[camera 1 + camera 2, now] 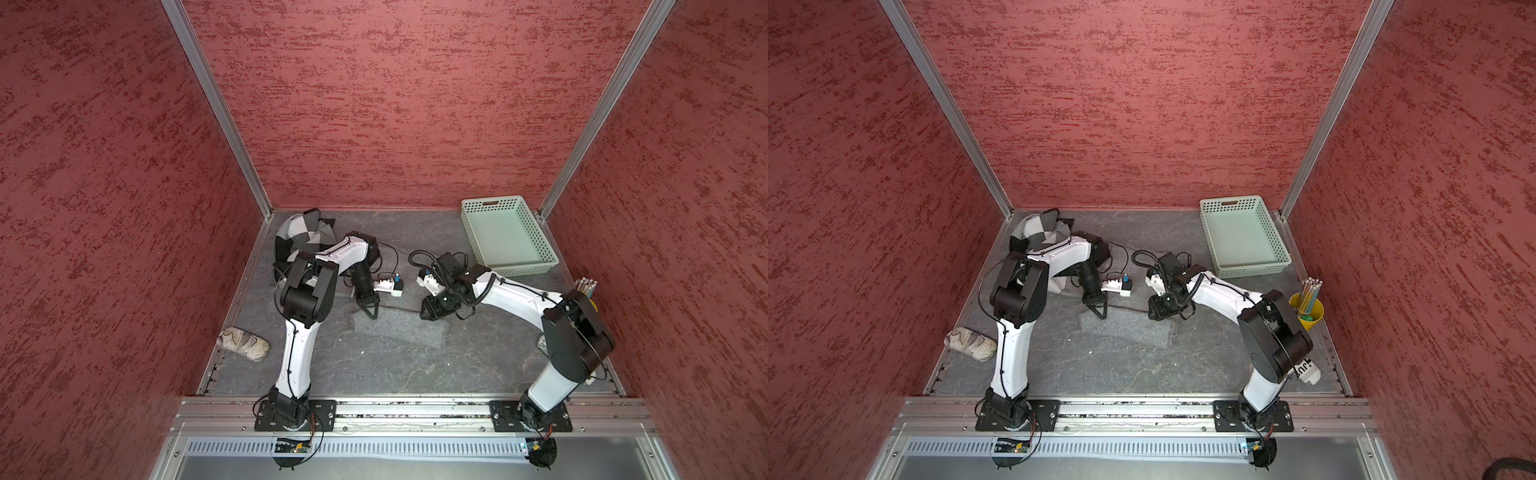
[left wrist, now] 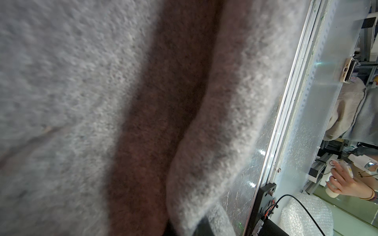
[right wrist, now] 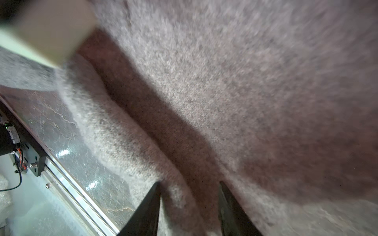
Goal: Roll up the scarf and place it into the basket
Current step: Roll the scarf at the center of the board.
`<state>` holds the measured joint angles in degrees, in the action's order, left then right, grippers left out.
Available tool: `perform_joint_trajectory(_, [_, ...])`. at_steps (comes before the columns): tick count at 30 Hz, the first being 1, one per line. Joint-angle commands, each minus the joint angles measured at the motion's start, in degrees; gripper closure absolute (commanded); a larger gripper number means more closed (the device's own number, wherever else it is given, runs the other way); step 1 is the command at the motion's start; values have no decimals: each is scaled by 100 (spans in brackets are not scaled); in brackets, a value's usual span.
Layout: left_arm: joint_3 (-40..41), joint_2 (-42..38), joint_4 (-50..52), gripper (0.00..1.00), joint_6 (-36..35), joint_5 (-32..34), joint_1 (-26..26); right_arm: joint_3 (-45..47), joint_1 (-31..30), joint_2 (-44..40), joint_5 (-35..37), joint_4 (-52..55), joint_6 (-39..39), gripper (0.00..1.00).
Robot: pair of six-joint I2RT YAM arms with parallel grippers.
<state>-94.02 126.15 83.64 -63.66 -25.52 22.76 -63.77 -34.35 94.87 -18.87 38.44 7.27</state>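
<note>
My left gripper is closed, tip down on the grey scarf. My right gripper straddles its fold, jaws parted. I should roll evenly and tightly. The empty basket sits beyond my right gripper.

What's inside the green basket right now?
Nothing that shows. In both top views the basket holds only its own bare floor. Its near wall hides a thin strip of floor. The grey scarf lies outside, on the table.

place: robot lab test cell | evidence: red panel wall; aluminium corner post; base plate bolted to rail
</note>
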Motion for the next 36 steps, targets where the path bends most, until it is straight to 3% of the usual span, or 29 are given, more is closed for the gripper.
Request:
perform_joint_trajectory(1, [-63, 146, -23, 100, -189, 82, -17, -36, -12, -857, 858, 33, 184, 52])
perform_joint_trajectory(8, [-190, 161, -176, 100, -216, 82, -18, 192, -874, -1014, 1209, -438, 917, 61])
perform_joint_trajectory(13, [-266, 208, -159, 100, -217, 73, -18, 283, -1478, -863, 834, -1159, 1248, 60])
perform_joint_trajectory(20, [-304, 184, -229, 95, -141, 178, -41, 751, -1465, -320, 1133, -1575, 1277, 56])
perform_joint_trajectory(23, [-284, 37, -299, 77, -82, 213, -59, 988, -1232, -62, 1041, -1875, 1276, 55])
perform_joint_trajectory(24, [-269, -41, -312, 64, -46, 249, -68, 1052, -1166, 9, 990, -1993, 1268, 55])
perform_joint_trajectory(27, [-182, -371, -435, 43, 153, 512, -101, 1154, -1016, 130, 856, -2200, 1292, 55])
perform_joint_trajectory(32, [376, -1739, -1576, 6, 1234, 1051, -273, 1200, -942, 207, 674, -2238, 1415, 55])
perform_joint_trajectory(33, [533, -2043, -1848, 1, 1534, 1091, -306, 1217, -929, 212, 672, -2235, 1449, 55])
perform_joint_trajectory(36, [1239, -3045, -2921, 1, 2789, 1279, -395, 1276, -916, 199, 683, -2250, 1531, 55])
